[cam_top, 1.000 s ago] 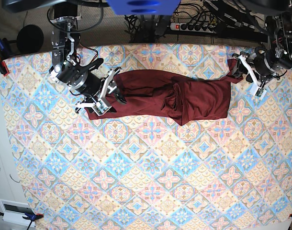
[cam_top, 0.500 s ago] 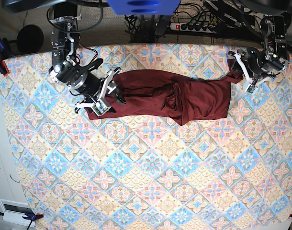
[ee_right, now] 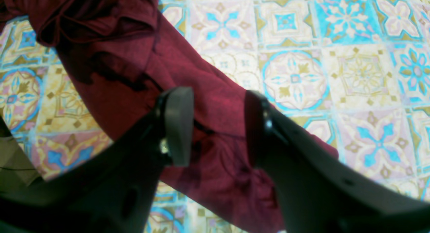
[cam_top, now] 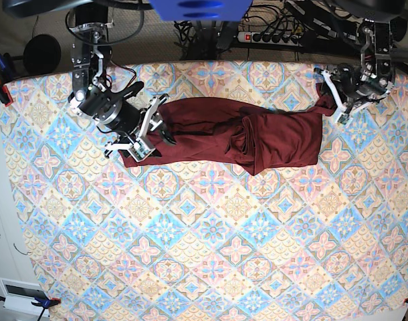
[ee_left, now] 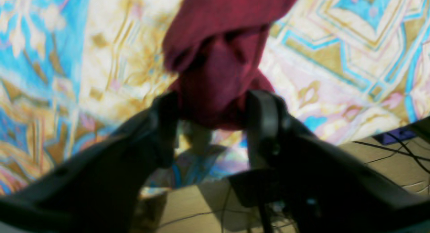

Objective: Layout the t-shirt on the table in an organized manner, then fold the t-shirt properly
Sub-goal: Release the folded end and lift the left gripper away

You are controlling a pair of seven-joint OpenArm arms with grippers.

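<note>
The dark maroon t-shirt (cam_top: 211, 130) lies stretched left to right across the far half of the table (cam_top: 211, 221), with a bunched fold near its middle. My right gripper (cam_top: 160, 127) hovers over the shirt's left end. In the right wrist view it (ee_right: 218, 125) stands open, with its fingers (ee_right: 178, 125) straddling flat cloth (ee_right: 218, 102). My left gripper (cam_top: 330, 95) is at the shirt's far-right sleeve end. In the left wrist view a bunched sleeve end (ee_left: 215, 92) fills the wide gap between the jaws of the left gripper (ee_left: 213, 125).
The table's far edge runs just behind both grippers. Beyond it are a power strip (cam_top: 271, 37) and cables. A black round object (cam_top: 40, 53) and a clamp (cam_top: 0, 87) sit at the far left corner. A white box (cam_top: 17, 294) lies off the near left corner.
My left gripper has moved left and toward the far edge, onto the sleeve end, and its jaws have narrowed a little. The right arm and the shirt's body have stayed put.
</note>
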